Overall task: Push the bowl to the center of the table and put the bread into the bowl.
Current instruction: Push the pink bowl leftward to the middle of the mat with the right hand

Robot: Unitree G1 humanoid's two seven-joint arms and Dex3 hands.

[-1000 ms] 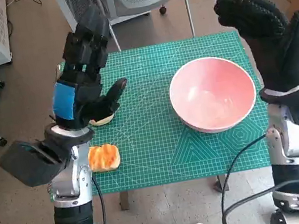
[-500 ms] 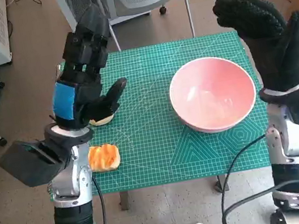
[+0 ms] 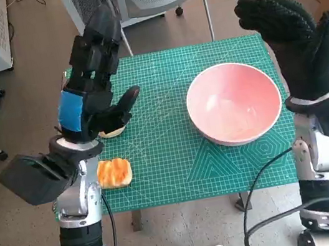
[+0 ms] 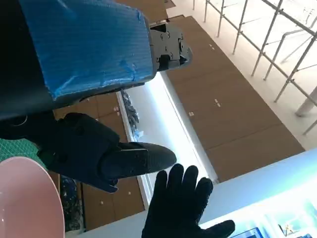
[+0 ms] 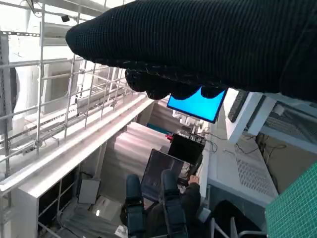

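both hands, left hand (image 3: pixel 88 98) and right hand (image 3: pixel 292 38), hover empty, fingers spread; bread (image 3: pixel 114 172) lies crosswise.

I can't make out any readable text, label, brand or number in these views. The green cutting mat (image 3: pixel 177 159) carries printed grid lines and geometric outlines (any figures along its edges are too small for me to read), and the blue screen (image 5: pixel 198 105) in the right wrist view shows nothing legible.
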